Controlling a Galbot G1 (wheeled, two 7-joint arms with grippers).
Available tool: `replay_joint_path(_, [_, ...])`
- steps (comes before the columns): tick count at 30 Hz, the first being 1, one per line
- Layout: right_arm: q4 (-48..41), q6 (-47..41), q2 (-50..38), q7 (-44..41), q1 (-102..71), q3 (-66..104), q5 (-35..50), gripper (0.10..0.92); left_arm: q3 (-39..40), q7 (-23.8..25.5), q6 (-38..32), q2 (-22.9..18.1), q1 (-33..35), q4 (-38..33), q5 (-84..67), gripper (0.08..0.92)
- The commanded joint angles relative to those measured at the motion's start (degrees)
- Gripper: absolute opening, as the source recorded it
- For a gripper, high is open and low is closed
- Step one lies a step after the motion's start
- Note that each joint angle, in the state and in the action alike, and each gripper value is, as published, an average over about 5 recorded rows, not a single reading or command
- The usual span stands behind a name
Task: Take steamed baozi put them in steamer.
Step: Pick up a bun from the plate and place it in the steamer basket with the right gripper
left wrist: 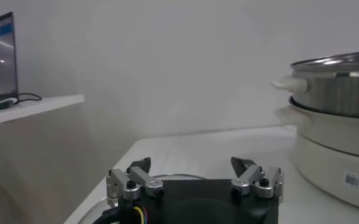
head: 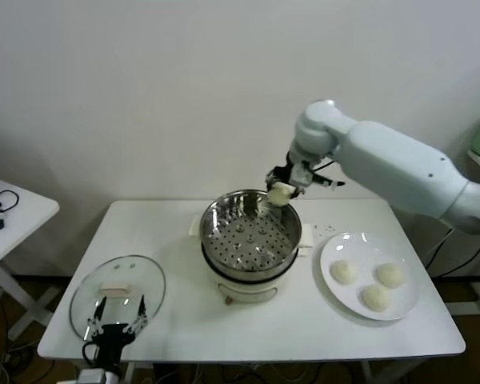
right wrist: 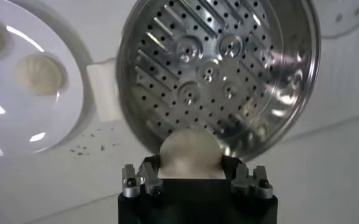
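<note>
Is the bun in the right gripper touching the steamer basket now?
Apart. In the head view the right gripper holds the bun above the far rim of the steamer basket, with nothing in the basket. The left gripper waits over the glass lid.

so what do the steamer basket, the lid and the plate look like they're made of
Steamer: looks like polished stainless steel; its perforated floor and walls give mirror-like reflections. The base under it is matte cream, probably plastic or enamelled metal.
Lid: appears to be clear glass, since the table shows through it, with a thin metal-looking rim.
Plate: glossy white, likely ceramic or melamine; bright highlights sit on its surface.
</note>
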Motion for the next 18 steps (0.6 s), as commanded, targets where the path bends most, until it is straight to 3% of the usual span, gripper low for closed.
replay_joint_path(1, [-6.70, 6.60, 10.09, 1.59, -8.72, 3.81, -16.52, 0.670, -0.07, -0.10, -0.02, -0.07, 0.67, -0.19, 0.04, 0.823])
replay_joint_path(6, [-10.98, 8.38, 11.80, 2.66, -11.55, 6.88, -22.04, 0.670, -0.29, -0.12, -0.02, 0.10, 0.65, 0.01, -0.14, 0.823])
replay_joint_path(18, [-14.83, 8.66, 13.16, 3.32, -13.57, 8.62, -23.67, 0.670, -0.51, -0.16, -0.25, 0.15, 0.60, 0.26, -0.17, 0.823])
